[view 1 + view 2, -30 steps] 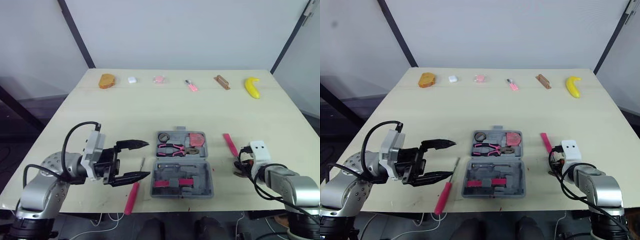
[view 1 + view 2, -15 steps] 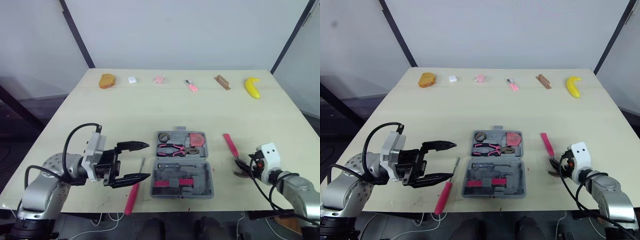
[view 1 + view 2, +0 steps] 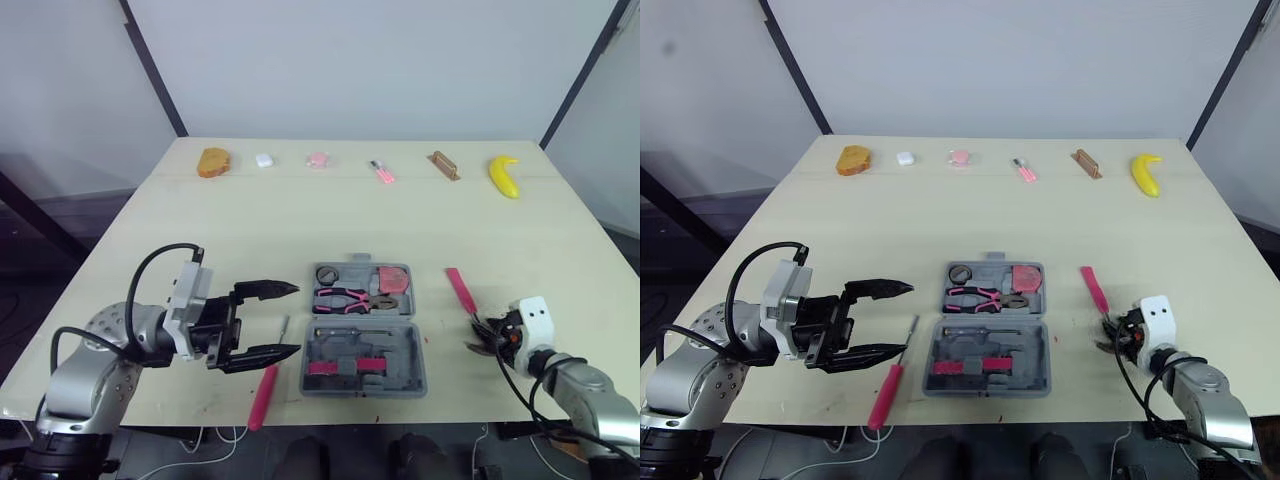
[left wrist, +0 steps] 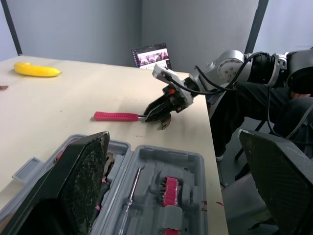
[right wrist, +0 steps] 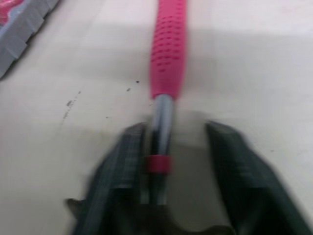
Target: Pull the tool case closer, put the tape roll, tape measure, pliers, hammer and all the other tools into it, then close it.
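Observation:
The grey tool case (image 3: 420, 372) lies open at the table's near middle. The pink pliers (image 3: 345, 297), a tape roll (image 3: 327, 273) and a red tape measure (image 3: 393, 279) sit in its far half. A pink-handled hammer (image 3: 461, 290) lies right of the case. My right gripper (image 3: 480, 335) is at its head end. In the right wrist view its fingers (image 5: 126, 147) straddle the metal shaft (image 5: 161, 117), one against it, the other a gap away. A pink screwdriver (image 3: 263, 395) lies left of the case. Well above it my left gripper (image 3: 297, 318) hangs wide open and empty.
Along the far edge lie a bread piece (image 3: 213, 161), a small white box (image 3: 264, 159), a pink disc (image 3: 318, 159), a small pink item (image 3: 381, 171), a brown block (image 3: 443, 164) and a banana (image 3: 504, 175). The hammer's head is close to the table's front edge.
My right wrist has shifted a little right and toward the table's front edge, staying at the hammer's head end. The left arm has stayed where it was.

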Controlling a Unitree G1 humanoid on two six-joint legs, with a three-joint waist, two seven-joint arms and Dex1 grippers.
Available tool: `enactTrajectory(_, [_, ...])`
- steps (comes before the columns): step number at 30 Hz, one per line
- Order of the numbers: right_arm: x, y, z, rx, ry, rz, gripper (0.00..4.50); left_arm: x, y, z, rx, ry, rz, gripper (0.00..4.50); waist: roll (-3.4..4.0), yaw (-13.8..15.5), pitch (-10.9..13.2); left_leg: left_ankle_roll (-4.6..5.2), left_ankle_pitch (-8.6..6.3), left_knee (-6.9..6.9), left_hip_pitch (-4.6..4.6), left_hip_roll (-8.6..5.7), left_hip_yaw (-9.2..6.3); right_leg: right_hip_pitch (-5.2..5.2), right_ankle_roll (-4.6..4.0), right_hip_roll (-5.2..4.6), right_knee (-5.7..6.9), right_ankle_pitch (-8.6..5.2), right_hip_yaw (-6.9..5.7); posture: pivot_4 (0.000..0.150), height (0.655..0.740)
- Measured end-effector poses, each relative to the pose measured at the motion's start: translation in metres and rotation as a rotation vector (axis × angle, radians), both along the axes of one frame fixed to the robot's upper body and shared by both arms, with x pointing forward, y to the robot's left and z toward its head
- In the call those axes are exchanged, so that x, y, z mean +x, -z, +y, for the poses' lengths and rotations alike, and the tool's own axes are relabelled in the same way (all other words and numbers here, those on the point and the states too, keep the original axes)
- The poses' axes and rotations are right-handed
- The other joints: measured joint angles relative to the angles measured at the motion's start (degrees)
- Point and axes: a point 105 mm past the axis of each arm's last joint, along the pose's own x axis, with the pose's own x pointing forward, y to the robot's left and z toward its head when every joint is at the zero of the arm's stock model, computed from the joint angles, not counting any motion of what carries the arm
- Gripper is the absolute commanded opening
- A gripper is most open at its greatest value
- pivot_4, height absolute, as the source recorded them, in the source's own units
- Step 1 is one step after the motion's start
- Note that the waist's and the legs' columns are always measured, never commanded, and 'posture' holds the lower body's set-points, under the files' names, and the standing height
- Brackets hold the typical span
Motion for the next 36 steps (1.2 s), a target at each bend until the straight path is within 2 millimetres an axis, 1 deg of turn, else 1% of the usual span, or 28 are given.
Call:
enactTrajectory(1, [0.0,0.0,0.002,-0.001,-0.005,-0.002,0.03,0.0,0.0,0.0,0.0,0.001,-0.002,4.5,-0.02,0.0,0.0,0.0,0.0,0.0,0.01,0.0,0.0,0.01,0.0,0.0,0.0,0.0,0.0,0.15,0.74])
enactTrajectory(6, [0.0,0.001,0.002,-0.024,-0.014,-0.021,0.03,0.002,0.0,0.002,-0.002,-0.005,0.004,4.5,-0.17,0.0,-0.1,0.0,0.0,0.0,0.01,0.0,0.0,0.01,0.0,0.0,0.0,0.0,0.0,0.15,0.74])
enactTrajectory(13, [0.001,0.0,0.002,-0.042,-0.032,-0.042,0.03,0.002,0.0,0.002,-0.003,-0.004,0.002,4.5,-0.14,0.0,-0.1,0.0,0.0,0.0,0.03,0.0,0.02,0.01,0.0,-0.01,0.0,0.0,0.02,0.15,0.74])
enactTrajectory(16, [-0.001,-0.013,-0.005,-0.073,-0.091,-0.029,0.03,0.002,0.0,0.002,-0.004,-0.002,0.002,4.5,0.11,0.1,0.1,0.0,0.0,0.02,-0.01,-0.03,0.06,0.0,0.01,-0.06,-0.01,0.0,0.05,0.15,0.74])
enactTrajectory(18, [0.0,-0.031,-0.008,-0.094,-0.153,-0.052,0.03,0.002,0.0,0.002,-0.005,0.005,0.001,4.5,0.13,0.2,0.1,0.0,0.0,0.01,-0.01,-0.03,0.03,0.0,0.01,-0.04,-0.01,0.0,0.02,0.15,0.74])
enactTrajectory(21, [-0.001,-0.056,-0.003,-0.139,-0.276,-0.09,0.03,0.0,-0.001,0.001,-0.008,0.02,-0.01,4.5,0.12,0.1,0.1,0.0,0.0,0.0,-0.01,0.0,0.0,0.0,0.0,0.02,-0.01,0.0,-0.01,0.15,0.74])
enactTrajectory(23, [-0.002,-0.062,0.001,-0.169,-0.337,-0.086,0.03,0.001,-0.001,0.002,-0.006,0.023,-0.022,4.5,0.12,0.1,0.1,0.0,0.0,0.0,-0.01,0.0,0.01,0.0,0.0,0.03,-0.01,0.0,-0.01,0.15,0.74])
enactTrajectory(25, [-0.004,-0.062,0.006,-0.176,-0.383,-0.073,0.03,0.003,0.0,0.004,0.006,0.022,-0.034,4.5,0.11,0.2,0.1,0.0,0.0,0.0,-0.02,0.0,0.03,0.0,0.0,0.02,-0.02,0.0,-0.02,0.15,0.74])
enactTrajectory(27, [-0.005,-0.063,0.018,-0.186,-0.468,-0.05,0.03,0.004,0.002,0.008,0.018,0.022,-0.038,4.5,0.14,0.1,0.1,0.0,0.0,0.01,-0.02,-0.01,0.04,-0.02,0.0,0.02,-0.01,0.0,0.04,0.15,0.74])
enactTrajectory(29, [-0.006,-0.071,0.033,-0.201,-0.565,-0.059,0.03,0.005,0.004,0.011,0.033,0.028,-0.041,4.5,0.13,0.0,0.2,0.0,0.0,0.01,-0.02,0.0,0.02,-0.02,0.0,0.02,-0.01,0.0,0.02,0.15,0.74])
enactTrajectory(32, [-0.008,-0.089,0.064,-0.268,-0.77,-0.067,0.03,0.005,0.011,0.024,0.116,0.046,-0.036,4.5,0.13,-0.1,0.2,0.0,0.0,0.01,-0.02,0.01,-0.03,-0.03,-0.01,0.03,-0.01,0.0,-0.02,0.15,0.74])
enactTrajectory(33, [-0.009,-0.091,0.068,-0.273,-0.795,-0.07,0.03,0.005,0.011,0.026,0.123,0.043,-0.035,4.5,0.13,-0.1,0.2,0.0,0.0,0.0,-0.03,0.01,-0.05,-0.03,-0.01,0.03,-0.02,-0.01,-0.04,0.15,0.74])
enactTrajectory(34, [-0.012,-0.092,0.08,-0.279,-0.856,-0.054,0.03,0.007,0.013,0.031,0.137,0.033,-0.031,4.5,0.11,0.1,0.2,0.0,0.0,0.0,-0.06,0.02,-0.07,-0.03,-0.01,0.02,-0.05,-0.01,-0.07,0.15,0.74])
enactTrajectory(36, [-0.015,-0.09,0.088,-0.286,-0.9,-0.031,0.03,0.008,0.016,0.035,0.148,0.02,-0.022,4.5,0.08,0.4,0.2,0.0,0.0,0.01,-0.13,0.01,-0.07,-0.03,-0.01,-0.03,-0.12,-0.01,-0.17,0.15,0.74])
